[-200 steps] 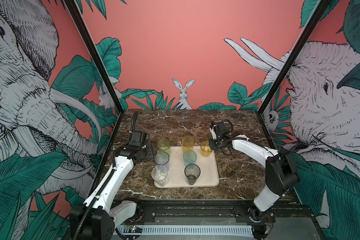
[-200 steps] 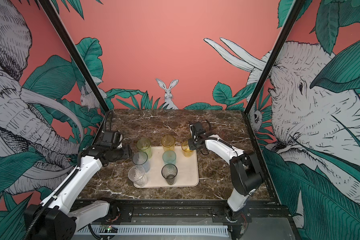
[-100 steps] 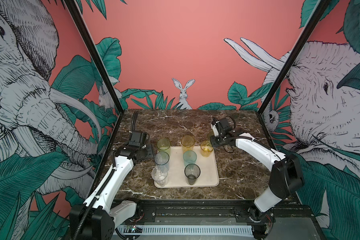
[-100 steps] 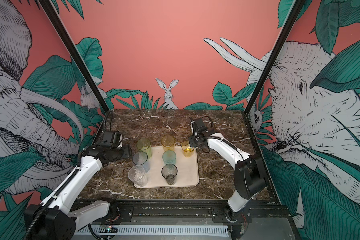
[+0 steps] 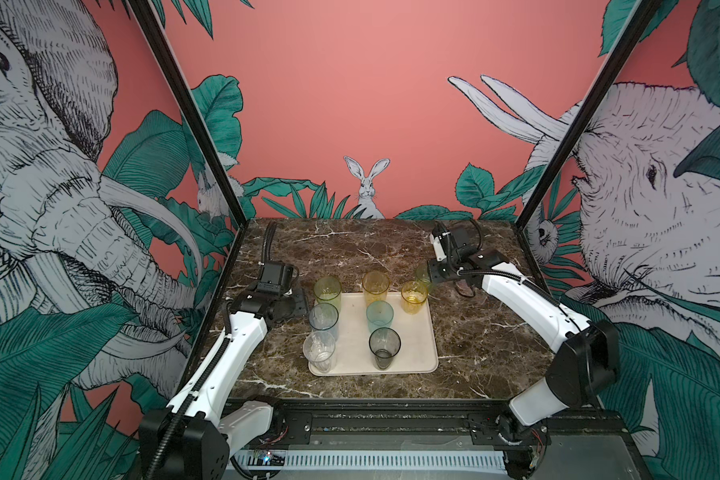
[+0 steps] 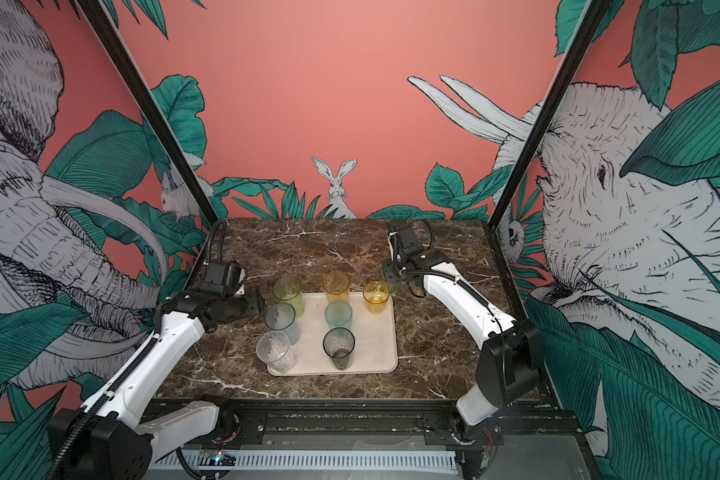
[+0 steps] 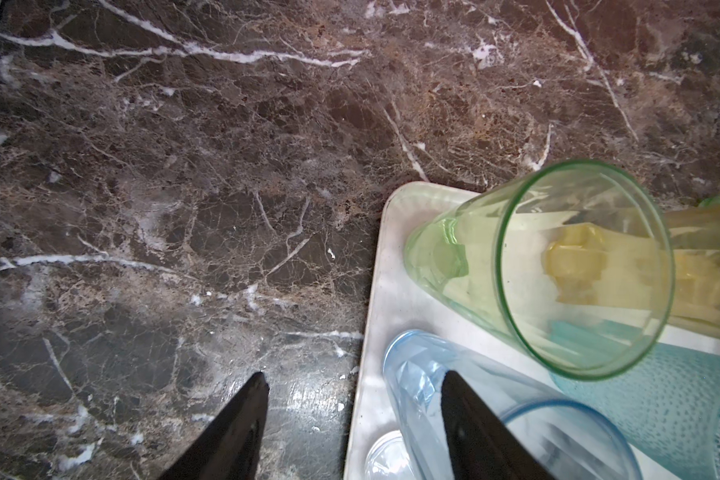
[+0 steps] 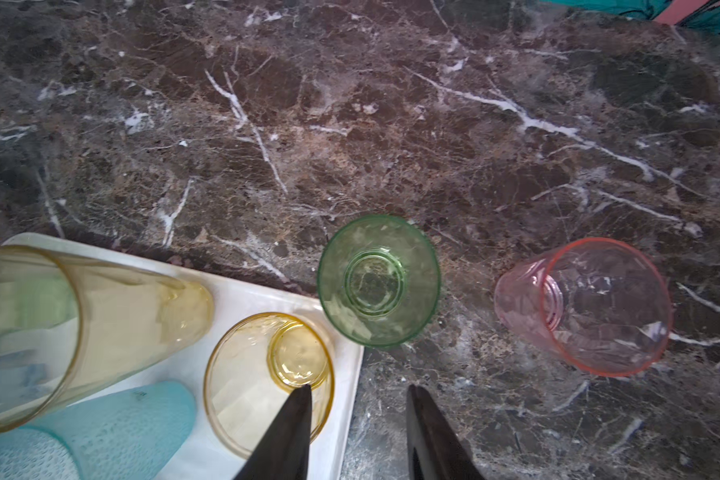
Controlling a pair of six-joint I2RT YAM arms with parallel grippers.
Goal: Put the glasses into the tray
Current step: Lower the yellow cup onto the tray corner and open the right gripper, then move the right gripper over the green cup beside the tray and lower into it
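The cream tray holds several glasses: tall yellow-green, tall amber, short amber, teal, pale blue, clear and smoky grey. A short green glass and a pink glass stand on the marble beyond the tray's far right corner. My right gripper is open over that corner, one finger above the short amber glass, gripping nothing. My left gripper is open and empty at the tray's left edge, beside the pale blue glass.
Dark marble tabletop stretches behind the tray to the back wall. Black frame posts stand at the back corners and a black rail runs along the front edge.
My right gripper has opened, let go of the short amber glass in the tray's far right corner and drawn back a little. The left arm has not moved.
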